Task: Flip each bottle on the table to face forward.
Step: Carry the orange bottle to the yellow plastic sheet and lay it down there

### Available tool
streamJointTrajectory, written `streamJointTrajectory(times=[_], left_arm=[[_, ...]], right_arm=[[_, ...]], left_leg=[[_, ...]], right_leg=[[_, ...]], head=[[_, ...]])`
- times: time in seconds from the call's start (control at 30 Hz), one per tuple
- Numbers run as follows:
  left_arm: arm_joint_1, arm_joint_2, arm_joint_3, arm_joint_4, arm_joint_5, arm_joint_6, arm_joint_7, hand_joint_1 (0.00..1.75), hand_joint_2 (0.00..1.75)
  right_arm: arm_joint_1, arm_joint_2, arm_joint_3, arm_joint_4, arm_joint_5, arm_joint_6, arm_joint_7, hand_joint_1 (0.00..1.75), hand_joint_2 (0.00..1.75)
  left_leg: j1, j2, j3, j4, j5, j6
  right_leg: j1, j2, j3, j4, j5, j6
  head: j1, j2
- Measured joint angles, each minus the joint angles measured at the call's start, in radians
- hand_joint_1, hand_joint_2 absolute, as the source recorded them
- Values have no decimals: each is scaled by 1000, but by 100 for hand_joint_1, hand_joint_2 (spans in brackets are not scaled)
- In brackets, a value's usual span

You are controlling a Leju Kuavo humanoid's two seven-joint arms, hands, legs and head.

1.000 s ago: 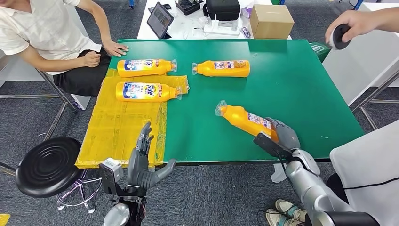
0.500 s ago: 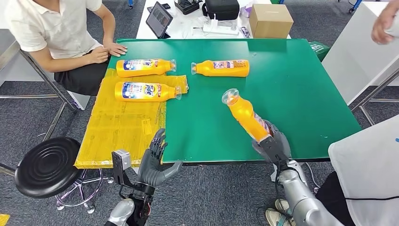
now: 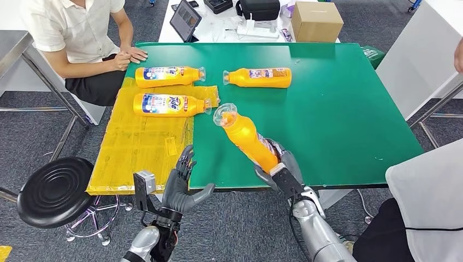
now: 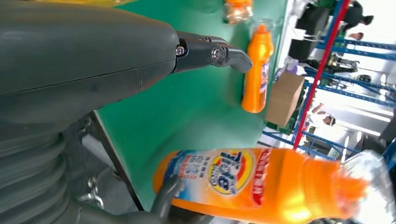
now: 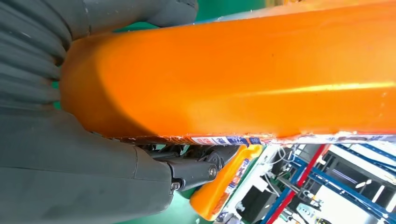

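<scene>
Took in first the green bench (image 3: 338, 98), with a yellow sheet (image 3: 136, 153) spread over its left part and hanging past the near edge. Noted a seated person (image 3: 71, 33) at the far left corner, hands resting by the bench edge, well apart from the robot's hands. Counted three bottles lying flat toward the far side, necks pointing right or left along the bench: the far-left bottle (image 3: 166, 77) and the near-left bottle (image 3: 169, 105) on or beside the sheet, both with the big printed label up, and the far-right bottle (image 3: 259, 77) on bare green, showing a smaller label. Judged the two left ones already turned face-up and laid together for that reason, the far-right one probably not yet. Found the held bottle (image 3: 248, 139) lifted clear of the bench near its front edge, tilted with the capped neck up and away from the robot. Read its main label in the left wrist view, facing that side, so judged it raised mid-flip to bring the label round. Saw the right hand (image 3: 278, 169) wrapped tightly about the base of that bottle, fingers closed on the orange body. Saw the left hand (image 3: 180, 188) raised above the near bench edge, fingers spread, touching and holding nothing, perhaps ready to help.
</scene>
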Motion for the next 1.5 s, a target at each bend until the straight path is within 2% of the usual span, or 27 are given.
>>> streamJointTrajectory(times=[0.13,0.23,0.4,0.67,0.87,1.13,1.3,1.43,1.5], left_arm=[[-2,0,-5,0,-21,13,-7,0,175],[-12,-1,-18,0,-30,34,-7,0,175],[-23,-8,-21,0,15,8,2,0,175],[-36,-14,-23,0,103,-21,15,0,175],[-39,-20,-22,-3,206,-69,39,0,175],[-40,-20,-21,-39,233,-59,7,0,175],[-63,-21,-11,-40,273,-58,10,3,175],[-79,-21,0,-36,280,-58,12,171,175],[-85,-21,4,-31,287,-59,14,175,175]], right_arm=[[0,7,9,-5,-5,1,2,172,175],[0,41,56,-26,-1,3,6,170,175],[1,75,119,-38,21,1,7,171,175],[0,98,185,-31,25,-7,5,171,175],[-2,112,237,-14,33,-31,4,160,175],[-19,123,291,39,48,-62,4,162,175],[-67,138,319,98,45,-68,4,162,175],[-96,145,331,130,41,-68,4,160,175],[-106,148,335,140,41,-70,4,159,175]], left_leg=[[0,0,0,0,0,0],[0,1,-1,0,0,0],[0,1,-1,0,0,0],[0,0,-2,0,0,0],[0,1,-2,0,0,0],[0,1,-2,0,0,0],[0,1,-2,0,0,0],[0,1,-2,0,1,0],[0,1,-3,0,1,0]], right_leg=[[0,0,0,0,0,0],[0,0,-1,0,0,0],[1,0,-2,0,0,0],[0,0,-2,0,0,0],[1,0,-3,0,0,0],[1,0,-3,0,0,0],[1,0,-3,0,0,0],[1,0,-3,0,0,0],[1,0,-4,1,0,0]], head=[[0,0],[0,0],[0,0],[0,0],[0,0],[0,0],[0,0],[0,0],[0,0]])
